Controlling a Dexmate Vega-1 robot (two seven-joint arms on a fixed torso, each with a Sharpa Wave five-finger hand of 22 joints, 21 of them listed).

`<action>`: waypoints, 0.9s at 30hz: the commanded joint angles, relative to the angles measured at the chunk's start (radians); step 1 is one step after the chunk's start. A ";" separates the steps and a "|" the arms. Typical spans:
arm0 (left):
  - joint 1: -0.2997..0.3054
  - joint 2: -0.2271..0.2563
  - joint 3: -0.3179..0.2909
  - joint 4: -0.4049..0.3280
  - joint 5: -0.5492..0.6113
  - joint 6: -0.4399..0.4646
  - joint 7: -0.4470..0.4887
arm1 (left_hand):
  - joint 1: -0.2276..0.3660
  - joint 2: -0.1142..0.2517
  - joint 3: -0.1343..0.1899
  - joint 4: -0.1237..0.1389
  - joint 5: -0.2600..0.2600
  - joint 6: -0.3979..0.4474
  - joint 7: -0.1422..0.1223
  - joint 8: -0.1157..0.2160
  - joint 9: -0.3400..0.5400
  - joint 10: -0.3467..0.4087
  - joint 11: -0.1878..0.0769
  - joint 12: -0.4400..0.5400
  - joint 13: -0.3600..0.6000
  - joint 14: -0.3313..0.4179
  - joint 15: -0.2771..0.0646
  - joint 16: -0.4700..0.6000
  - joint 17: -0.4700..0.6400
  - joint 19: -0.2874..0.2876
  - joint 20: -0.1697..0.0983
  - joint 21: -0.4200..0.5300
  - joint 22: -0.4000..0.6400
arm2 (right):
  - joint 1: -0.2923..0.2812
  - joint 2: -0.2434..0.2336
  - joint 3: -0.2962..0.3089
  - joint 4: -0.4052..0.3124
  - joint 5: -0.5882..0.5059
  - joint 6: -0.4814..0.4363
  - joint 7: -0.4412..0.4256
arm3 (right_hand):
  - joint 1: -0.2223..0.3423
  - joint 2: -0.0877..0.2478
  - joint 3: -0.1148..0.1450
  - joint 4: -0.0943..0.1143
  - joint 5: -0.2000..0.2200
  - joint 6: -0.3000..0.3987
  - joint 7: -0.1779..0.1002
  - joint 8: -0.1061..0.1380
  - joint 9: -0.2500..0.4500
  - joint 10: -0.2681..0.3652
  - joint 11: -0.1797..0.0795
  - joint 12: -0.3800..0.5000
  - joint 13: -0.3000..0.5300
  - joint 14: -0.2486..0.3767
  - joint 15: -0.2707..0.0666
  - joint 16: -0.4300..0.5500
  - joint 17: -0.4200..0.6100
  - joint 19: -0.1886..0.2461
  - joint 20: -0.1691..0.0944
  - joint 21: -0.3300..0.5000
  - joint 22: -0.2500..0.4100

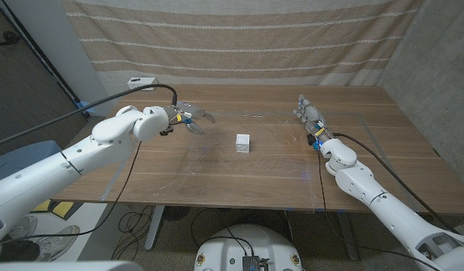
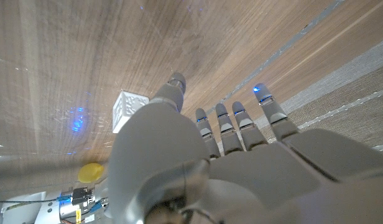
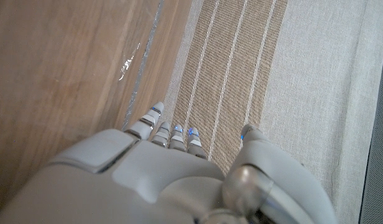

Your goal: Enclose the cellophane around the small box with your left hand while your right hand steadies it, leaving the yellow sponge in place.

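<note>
- While the robot's left hand (image 1: pixel 188 119) hovers open and empty at the table's left, clear cellophane sheet (image 1: pixel 209 162) lies flat under the small white cardboard box (image 1: pixel 243 143), mid-table.
- Right hand (image 1: pixel 309 117), fingers extended, holds nothing, well apart from box.
- Risk: unsteadied, the box may slide when film is pulled.
- Yellow sponge (image 2: pixel 91 172): lies below the box in the left wrist view.

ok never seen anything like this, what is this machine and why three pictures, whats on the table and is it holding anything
It is a robot with two white arms, each ending in a hand. The wide picture looks down from its head; the other two come from cameras on its wrists, so each looks along the back of one hand. On the wooden table lies a clear sheet of cellophane with a small white box on it. A yellow sponge appears in the left wrist picture. The left hand and right hand hold nothing, fingers apart.
</note>
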 commanded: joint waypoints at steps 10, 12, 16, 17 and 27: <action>0.014 0.126 -0.040 -0.039 -0.008 -0.103 -0.174 | 0.033 -0.019 -0.008 0.011 0.002 0.030 -0.033 0.008 0.005 -0.024 0.002 -0.002 -0.005 -0.043 0.008 -0.005 -0.004 -0.023 -0.001 -0.023 0.001 | 0.018 0.024 -0.029 -0.001 -0.024 -0.024 -0.023 | 0.007 0.009 0.008 0.002 -0.007 0.009 -0.005 0.003 0.004 0.006 0.000 0.005 0.004 0.002 0.000 0.004 0.003 0.011 -0.003 0.004 0.006; 0.016 0.139 -0.036 -0.045 0.019 -0.117 -0.185 | 0.039 -0.019 -0.009 0.011 0.001 0.022 -0.036 0.003 0.006 -0.032 0.002 -0.003 -0.006 -0.052 0.008 -0.005 -0.004 -0.027 0.000 -0.027 0.002 | 0.017 0.027 -0.031 -0.004 -0.026 -0.027 -0.031 | 0.007 0.010 0.009 0.002 -0.008 0.009 -0.005 0.003 0.004 0.007 0.001 0.005 0.004 0.002 0.000 0.004 0.003 0.011 -0.003 0.004 0.006; 0.033 0.164 -0.037 -0.054 0.080 -0.134 -0.183 | 0.051 -0.028 -0.015 0.010 -0.002 0.009 -0.048 -0.004 0.007 -0.058 0.002 -0.010 -0.010 -0.074 0.010 -0.008 -0.006 -0.034 -0.004 -0.037 0.002 | 0.016 0.038 -0.036 -0.005 -0.034 -0.028 -0.049 | 0.007 0.014 0.011 0.003 -0.008 0.013 -0.004 0.004 0.004 0.009 0.002 0.006 0.004 0.004 -0.002 0.005 0.004 0.012 -0.004 0.005 0.006; 0.039 0.167 -0.039 -0.056 0.097 -0.133 -0.179 | 0.056 -0.029 -0.017 0.011 -0.003 -0.002 -0.050 -0.009 0.007 -0.068 0.003 -0.013 -0.011 -0.080 0.012 -0.008 -0.006 -0.036 -0.002 -0.040 0.002 | 0.016 0.041 -0.037 -0.006 -0.034 -0.030 -0.054 | 0.007 0.014 0.012 0.004 -0.009 0.014 -0.003 0.004 0.004 0.010 0.002 0.006 0.004 0.005 -0.001 0.005 0.004 0.013 -0.005 0.005 0.006; 0.102 0.203 -0.058 -0.077 0.265 -0.146 -0.125 | 0.085 -0.047 -0.041 0.018 -0.022 -0.046 -0.078 -0.017 0.013 -0.150 -0.003 -0.020 -0.023 -0.167 0.016 -0.012 -0.009 -0.072 -0.006 -0.080 0.001 | 0.023 0.065 -0.047 0.004 -0.048 -0.025 -0.079 | 0.004 0.018 0.016 0.009 -0.012 0.018 -0.001 0.005 0.004 0.018 -0.001 0.008 0.004 0.011 -0.002 0.008 0.006 0.019 -0.006 0.007 0.006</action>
